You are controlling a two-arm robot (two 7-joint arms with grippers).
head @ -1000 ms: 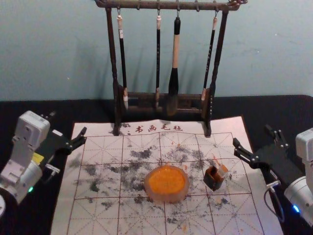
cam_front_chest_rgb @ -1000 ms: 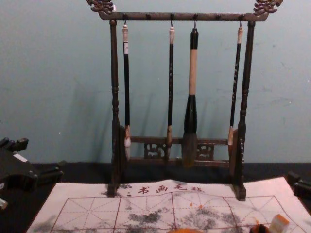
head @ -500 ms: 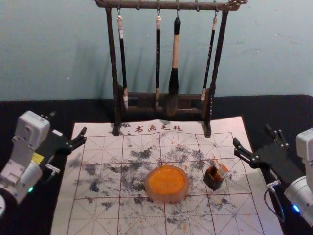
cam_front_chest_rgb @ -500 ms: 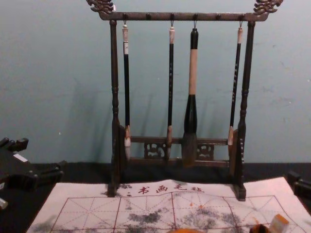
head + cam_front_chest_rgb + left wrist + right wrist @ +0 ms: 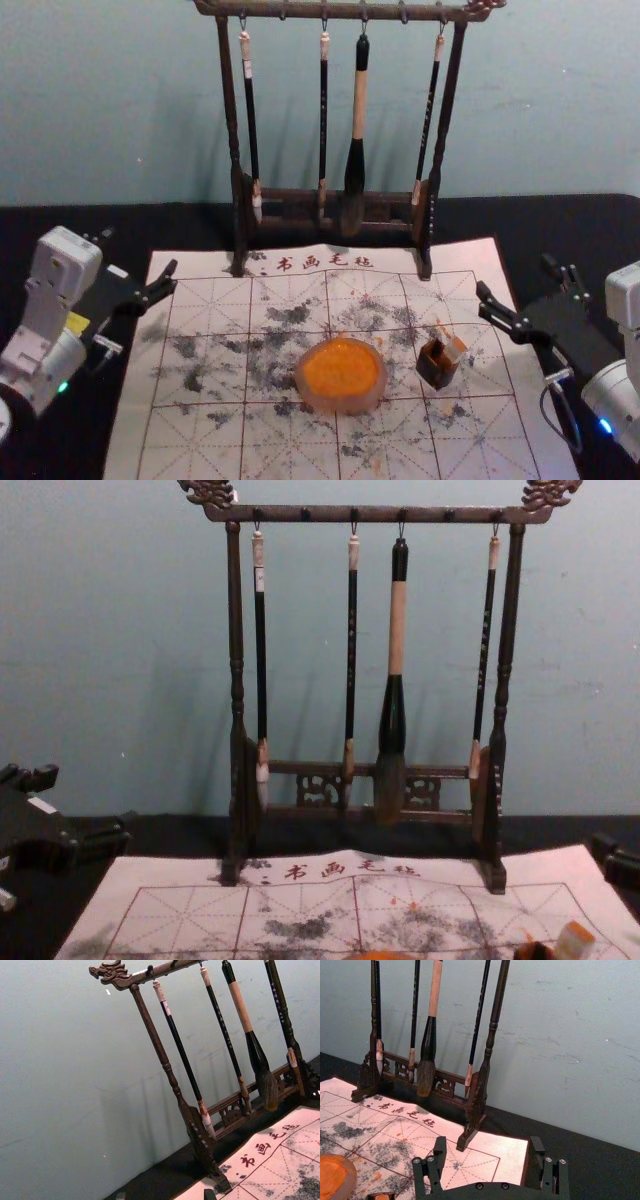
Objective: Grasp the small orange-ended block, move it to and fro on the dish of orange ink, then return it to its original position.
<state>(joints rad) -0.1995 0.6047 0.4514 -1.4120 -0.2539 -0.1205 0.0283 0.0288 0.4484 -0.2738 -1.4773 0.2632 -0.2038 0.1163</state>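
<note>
So the small orange-ended block [image 5: 455,348] is over on the robot's right side of the mat, poking up at a slant at the little dark box [image 5: 436,366]. Can't tell if it's actually seated inside or just leaning on it. My guess is it's super light and pretty stiff, more like a seal or a little stick than a sponge, so it shouldn't squash much. The messy end is the catch: any wet ink up there would make it slippery, and thin as it looks, it could twist in a grip. I'd take it by the pale flat sides, below the orange and above the box edge, square on with a gentle squeeze. Lift it along its own lean or the box might tip or get dragged along.

Next to it is the dish [image 5: 348,404], with the orange ink [image 5: 341,368] spread inside. That looks heavier and steadier, but I'd go lightly for the to-and-fro bit so it doesn't skate across the mat [image 5: 180,430].

The right pincer [image 5: 516,276] is the closer one, just past the mat's right edge, fingers spread with nothing between them, so I'd use that. The left pincer [image 5: 139,252] is parked by the left edge, also spread and empty. Behind it all, the brush rack [image 5: 380,514] stands at the far side of the tabletop [image 5: 590,215].
</note>
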